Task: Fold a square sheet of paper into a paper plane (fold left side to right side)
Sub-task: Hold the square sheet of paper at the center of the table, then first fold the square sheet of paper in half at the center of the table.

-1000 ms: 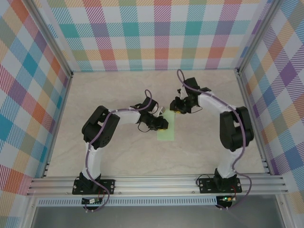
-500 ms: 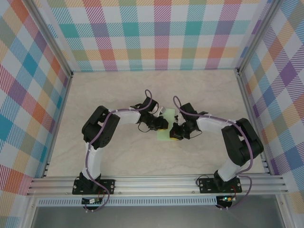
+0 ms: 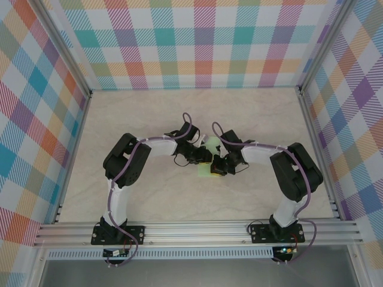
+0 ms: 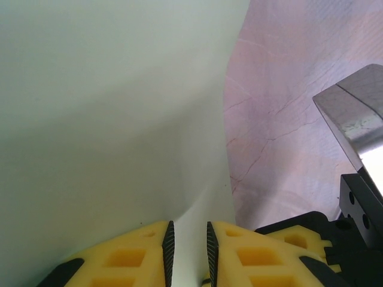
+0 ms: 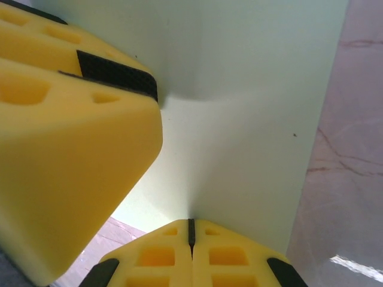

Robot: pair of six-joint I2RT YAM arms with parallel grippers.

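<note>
The square sheet of paper (image 3: 213, 143) is pale green and lies on the table as a narrow folded strip; a paper plane is out of view. My left gripper (image 3: 206, 157) presses down on the strip's middle. Its jaws stand slightly apart, with paper (image 4: 108, 119) showing in the gap at the left gripper (image 4: 188, 224). My right gripper (image 3: 216, 168) is just to its right, at the strip's near end. In the right wrist view the right gripper (image 5: 191, 220) is shut, its tips touching the paper (image 5: 251, 119) where a faint ridge rises. The left fingers (image 5: 72, 149) loom close by.
The marble-look tabletop (image 3: 149, 119) is walled on three sides by checked panels (image 3: 197, 42). An aluminium rail (image 3: 197, 230) runs along the near edge by the arm bases. Both wrists crowd together over the strip at mid-table.
The right gripper has travelled from the strip's far end to its near end, beside the left gripper, and its jaws have shut. The left arm has not moved.
</note>
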